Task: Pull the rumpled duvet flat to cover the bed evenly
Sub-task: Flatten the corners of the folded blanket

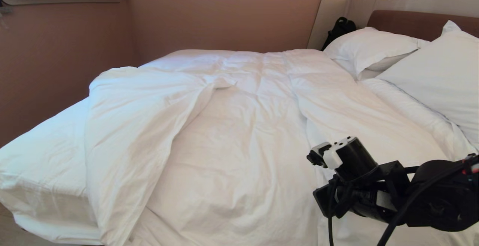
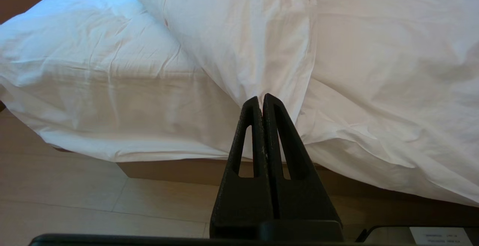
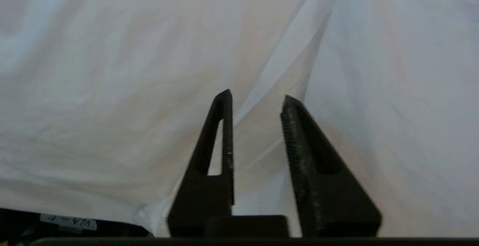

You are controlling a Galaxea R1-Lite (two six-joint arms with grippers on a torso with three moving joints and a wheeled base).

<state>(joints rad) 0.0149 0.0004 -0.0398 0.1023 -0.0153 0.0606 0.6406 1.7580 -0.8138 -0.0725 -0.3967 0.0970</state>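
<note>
1. The rumpled duvet [image 1: 239,126] lies across the middle of the bed [image 1: 41,163]. Its edge at about 9 o'clock in the head view is folded back over itself in a thick flap, and a long crease runs from the centre toward 4 o'clock.
2. Past that flap, at 8 to 9 o'clock, a strip of bare sheeted mattress shows. The duvet does not reach that side.
3. The right gripper [image 3: 256,102] sits over the duvet at about 4 o'clock in the head view. Its jaws stand apart, a fabric fold runs up between them, and nothing is clamped.
4. The left gripper [image 2: 261,98] hangs off the bed's near edge, pointing at the hanging tip of the folded flap. Its jaws are pressed together with nothing between them.
5. Two white pillows [image 1: 374,49] rest at 1 to 2 o'clock against the padded headboard [image 1: 411,10].
6. A black bag [image 1: 338,29] leans by the headboard at 1 o'clock.
</note>
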